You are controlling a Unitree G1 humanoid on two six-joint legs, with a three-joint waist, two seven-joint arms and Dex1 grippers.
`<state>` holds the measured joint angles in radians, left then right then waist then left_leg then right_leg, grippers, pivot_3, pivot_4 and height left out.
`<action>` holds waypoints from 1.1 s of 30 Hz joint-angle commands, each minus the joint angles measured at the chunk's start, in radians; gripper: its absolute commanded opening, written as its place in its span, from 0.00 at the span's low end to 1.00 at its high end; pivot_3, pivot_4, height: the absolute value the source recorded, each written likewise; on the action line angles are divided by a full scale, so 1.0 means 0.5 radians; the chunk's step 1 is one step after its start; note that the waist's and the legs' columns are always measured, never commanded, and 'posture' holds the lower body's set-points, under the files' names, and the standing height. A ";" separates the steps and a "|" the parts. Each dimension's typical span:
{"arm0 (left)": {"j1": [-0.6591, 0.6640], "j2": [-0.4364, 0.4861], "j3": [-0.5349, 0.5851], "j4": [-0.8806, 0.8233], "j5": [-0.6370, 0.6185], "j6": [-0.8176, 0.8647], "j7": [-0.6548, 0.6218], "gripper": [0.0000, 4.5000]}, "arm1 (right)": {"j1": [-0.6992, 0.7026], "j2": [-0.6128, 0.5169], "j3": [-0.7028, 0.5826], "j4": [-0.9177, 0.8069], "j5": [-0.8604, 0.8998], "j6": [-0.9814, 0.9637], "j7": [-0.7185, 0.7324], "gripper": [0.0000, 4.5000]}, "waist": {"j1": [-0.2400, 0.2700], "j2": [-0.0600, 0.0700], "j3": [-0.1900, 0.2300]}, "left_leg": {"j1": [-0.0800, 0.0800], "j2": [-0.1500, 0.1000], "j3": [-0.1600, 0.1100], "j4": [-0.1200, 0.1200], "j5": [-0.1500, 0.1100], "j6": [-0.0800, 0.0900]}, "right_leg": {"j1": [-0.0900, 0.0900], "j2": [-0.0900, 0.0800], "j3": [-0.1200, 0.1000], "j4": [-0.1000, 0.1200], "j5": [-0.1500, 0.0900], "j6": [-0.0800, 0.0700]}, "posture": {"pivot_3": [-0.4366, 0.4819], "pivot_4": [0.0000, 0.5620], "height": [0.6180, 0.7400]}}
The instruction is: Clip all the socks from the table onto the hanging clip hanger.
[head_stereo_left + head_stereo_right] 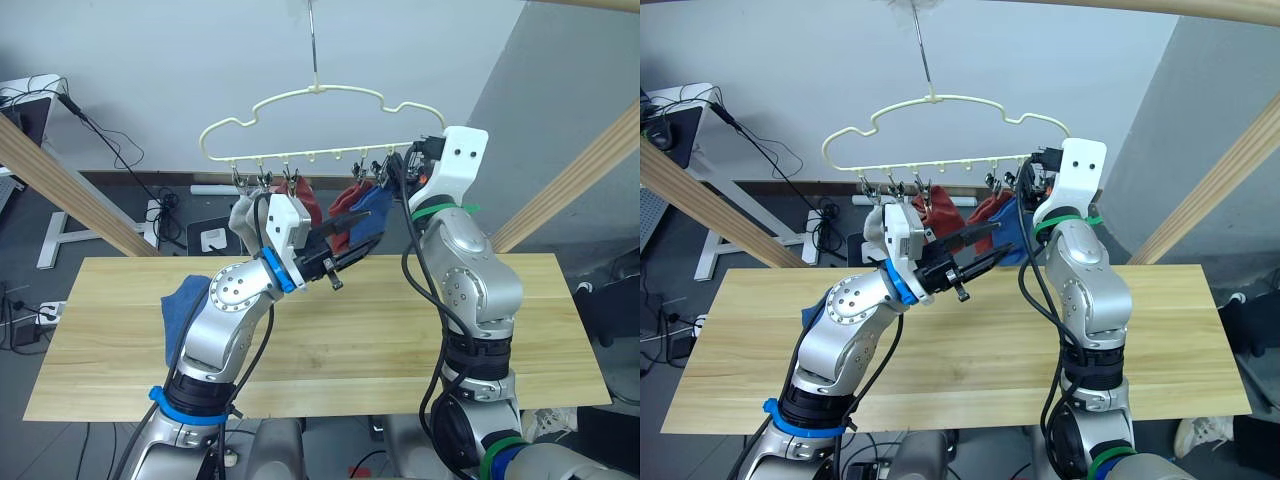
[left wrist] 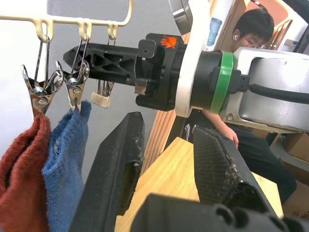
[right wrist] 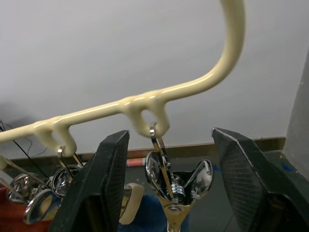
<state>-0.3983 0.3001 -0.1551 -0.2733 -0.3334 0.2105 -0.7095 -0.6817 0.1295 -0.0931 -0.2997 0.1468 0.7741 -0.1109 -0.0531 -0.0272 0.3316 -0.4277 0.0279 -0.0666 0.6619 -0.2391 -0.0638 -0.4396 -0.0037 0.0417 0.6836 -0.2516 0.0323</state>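
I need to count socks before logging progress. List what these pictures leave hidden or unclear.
- Blue sock on the table, left eye view: partly behind the left arm; shape unclear.
- Socks clipped at the clip hanger, head views: the left gripper and right gripper overlap them, so no sure count.
- Red sock and clipped blue sock, left wrist view: cut off by the frame edge.

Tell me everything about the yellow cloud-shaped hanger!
The clip hanger is a pale yellow, plastic-looking cloud outline hanging from a thin metal hook above the table. Small metal clips dangle from loops along its bottom bar. Several hold socks: grey, red and blue. The right gripper has its open jaws around one clip.
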 commanded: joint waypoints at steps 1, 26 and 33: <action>-0.018 -0.014 -0.003 -0.056 -0.004 -0.044 -0.004 0.43 | -0.038 0.026 0.025 -0.098 0.045 -0.012 -0.001 0.63 | 0.000 0.000 0.000 | 0.000 0.000 0.000 0.000 0.000 0.000 | 0.000 0.000 0.000 0.000 0.000 0.000 | 0.46 0.50 1.00; 0.161 0.044 0.008 -0.098 0.246 0.056 0.281 0.67 | -0.021 -0.127 0.170 -0.111 -0.005 -0.097 0.111 0.01 | -0.004 0.000 0.000 | 0.000 0.001 0.000 0.000 0.000 0.000 | -0.001 0.000 0.000 0.001 0.000 0.000 | 0.46 0.51 1.00; 0.487 0.069 0.346 -0.038 0.534 0.475 0.860 1.00 | 0.001 -0.167 0.182 -0.131 -0.006 -0.094 0.139 0.01 | -0.004 0.000 0.000 | 0.000 0.001 -0.001 -0.001 0.000 0.000 | -0.003 0.000 -0.001 0.004 0.000 0.000 | 0.48 0.53 1.00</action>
<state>-0.1595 0.3328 -0.0325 -0.2620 -0.0666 0.4163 -0.3156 -0.6798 0.0450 -0.0098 -0.3098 0.1380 0.7492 -0.0482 -0.0551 -0.0271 0.3315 -0.4275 0.0285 -0.0673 0.6617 -0.2392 -0.0637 -0.4410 -0.0036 0.0414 0.6859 -0.2515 0.0322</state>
